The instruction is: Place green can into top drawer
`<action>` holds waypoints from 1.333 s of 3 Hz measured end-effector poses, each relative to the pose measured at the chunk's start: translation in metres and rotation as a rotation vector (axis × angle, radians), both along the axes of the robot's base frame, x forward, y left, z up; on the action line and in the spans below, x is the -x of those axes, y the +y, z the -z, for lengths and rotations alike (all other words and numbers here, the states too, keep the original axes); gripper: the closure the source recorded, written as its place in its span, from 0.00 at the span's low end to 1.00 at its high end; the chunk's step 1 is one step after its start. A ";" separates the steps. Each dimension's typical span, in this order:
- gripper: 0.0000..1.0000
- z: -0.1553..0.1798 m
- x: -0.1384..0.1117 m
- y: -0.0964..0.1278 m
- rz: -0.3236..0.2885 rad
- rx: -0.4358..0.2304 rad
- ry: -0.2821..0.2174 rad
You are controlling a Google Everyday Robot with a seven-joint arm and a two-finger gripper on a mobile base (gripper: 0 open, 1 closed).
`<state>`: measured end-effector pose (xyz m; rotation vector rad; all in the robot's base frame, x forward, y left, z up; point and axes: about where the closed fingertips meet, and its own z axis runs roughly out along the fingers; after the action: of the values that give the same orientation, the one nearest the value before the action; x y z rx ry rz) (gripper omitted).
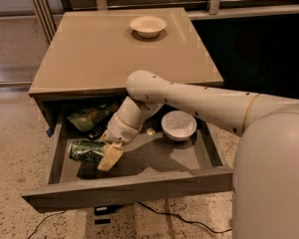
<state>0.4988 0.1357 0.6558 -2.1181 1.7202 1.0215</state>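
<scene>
The top drawer [124,190] is pulled wide open below the tan cabinet top. The green can [84,150] lies on its side in the drawer's left part, low over or on the floor. My gripper [105,152] reaches down into the drawer, and its pale fingers [110,157] are opening around the can's right end. My white arm comes in from the right over the drawer.
A flat green snack bag [85,116] lies at the drawer's back left. A white bowl [179,125] sits in the drawer's right half, with a small pale object [150,131] beside it. A cream bowl [147,26] stands on the cabinet top [89,54].
</scene>
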 end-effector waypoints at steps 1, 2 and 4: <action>0.60 0.000 0.000 0.000 0.000 0.000 0.000; 0.37 0.000 0.000 0.000 0.000 0.000 0.000; 0.00 0.000 0.000 0.000 0.000 0.000 0.000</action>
<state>0.4987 0.1358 0.6557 -2.1184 1.7200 1.0219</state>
